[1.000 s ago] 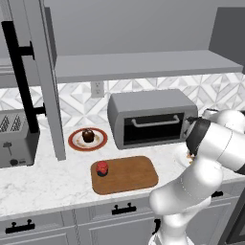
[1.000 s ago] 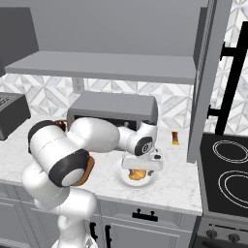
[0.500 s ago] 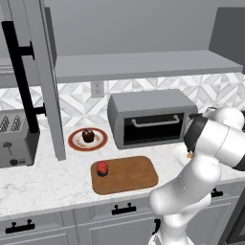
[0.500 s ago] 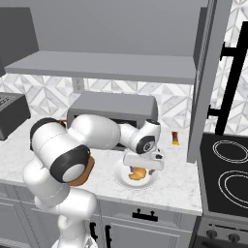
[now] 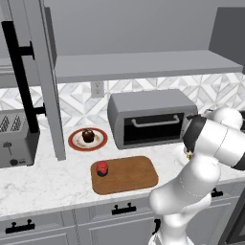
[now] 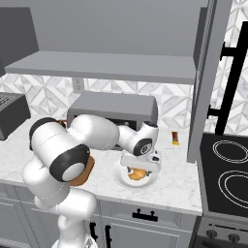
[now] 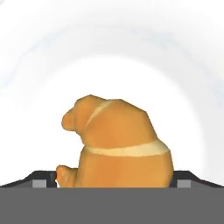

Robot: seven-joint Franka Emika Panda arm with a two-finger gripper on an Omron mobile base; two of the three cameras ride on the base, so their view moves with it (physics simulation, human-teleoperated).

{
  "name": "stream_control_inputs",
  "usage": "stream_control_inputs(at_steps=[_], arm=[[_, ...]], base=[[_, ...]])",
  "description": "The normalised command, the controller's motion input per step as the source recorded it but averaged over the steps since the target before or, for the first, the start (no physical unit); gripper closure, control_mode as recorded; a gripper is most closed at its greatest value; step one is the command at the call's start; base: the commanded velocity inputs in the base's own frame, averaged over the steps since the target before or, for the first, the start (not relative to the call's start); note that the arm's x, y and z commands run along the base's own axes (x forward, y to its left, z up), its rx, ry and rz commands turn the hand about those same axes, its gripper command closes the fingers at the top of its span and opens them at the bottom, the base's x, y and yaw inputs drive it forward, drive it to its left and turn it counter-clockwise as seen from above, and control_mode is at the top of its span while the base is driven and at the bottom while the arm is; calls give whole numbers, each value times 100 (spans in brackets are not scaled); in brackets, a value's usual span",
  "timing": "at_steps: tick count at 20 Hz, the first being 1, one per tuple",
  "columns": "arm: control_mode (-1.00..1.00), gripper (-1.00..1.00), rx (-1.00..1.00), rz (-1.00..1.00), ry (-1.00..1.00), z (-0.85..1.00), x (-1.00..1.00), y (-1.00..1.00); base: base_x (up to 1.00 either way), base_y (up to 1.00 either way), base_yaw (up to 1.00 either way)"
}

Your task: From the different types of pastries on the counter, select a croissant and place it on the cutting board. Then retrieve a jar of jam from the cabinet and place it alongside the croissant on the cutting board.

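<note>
Nearest the hand camera, the croissant (image 7: 118, 144) sits golden-brown on its white plate (image 7: 183, 96), its bulk lying between the two dark fingertips (image 7: 41, 179) at the lower corners; the gripper (image 6: 140, 167) stands wide, its jaws spread to either side of the pastry and closed on nothing, so the croissant is not yet held; from the right base view the hand hangs low over that plate on the counter (image 6: 179, 184), with the orange of the croissant showing just beneath it; the step in hand, as I judge it, is the grasp of the croissant, the first half of the task, and the odd thing is that the jar of jam (image 5: 102, 167) with its red lid already rests on the left part of the cutting board (image 5: 129, 174), which lies well apart from the croissant, on the far side of the arm's own body; the next move calls for the jaws to settle a little lower around the pastry and shut gently on its soft flanks, squarely enough that it does not roll off the plate; then a lift and a long carry across to the bare right part of the board, beside the jar without knocking it; farther back stand the dark cupcake (image 5: 88, 135) on its own plate near the toaster oven (image 5: 150, 117), the toaster (image 5: 16, 139) at the left, and the cabinet (image 5: 143, 64) with its open door (image 5: 45, 76) above.
</note>
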Motion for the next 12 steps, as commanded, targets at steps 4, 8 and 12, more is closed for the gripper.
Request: stream_control_inputs(at_steps=[4, 8, 12], arm=[[-100, -100, 0, -10, 0, 0, 40, 15], [-100, 100, 0, 0, 0, -11, 3, 0], [-100, 100, 0, 0, 0, -16, 0, -1]], base=[[0, 0, 0], [0, 0, 0], [0, 0, 0]])
